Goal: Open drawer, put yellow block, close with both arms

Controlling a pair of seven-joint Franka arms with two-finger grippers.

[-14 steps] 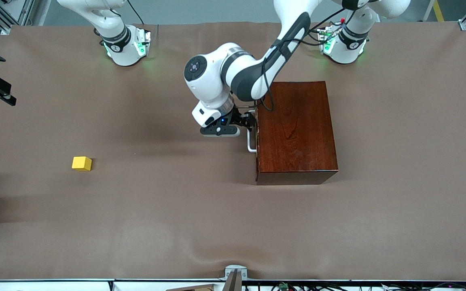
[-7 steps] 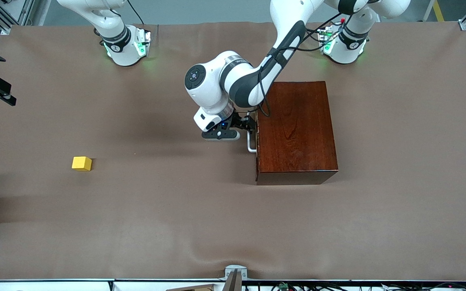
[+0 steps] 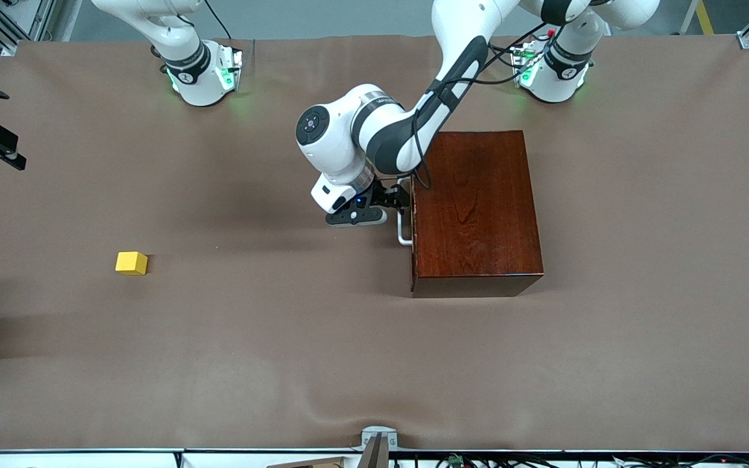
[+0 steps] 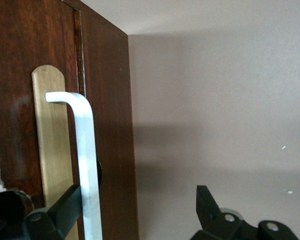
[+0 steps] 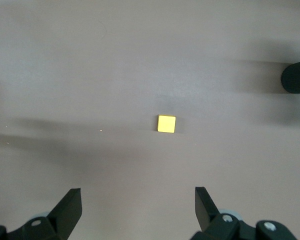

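Straddling the drawer's handle [image 4: 85, 150] unclenched — left claw [image 4: 135, 210]; right claw [image 5: 137, 210] spread wide, empty.

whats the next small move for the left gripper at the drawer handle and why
Probably close the left gripper on the white handle: its fingers are open with one finger tucked between the handle and the drawer front, which sits flush in the box. The right gripper waits open over the yellow block.
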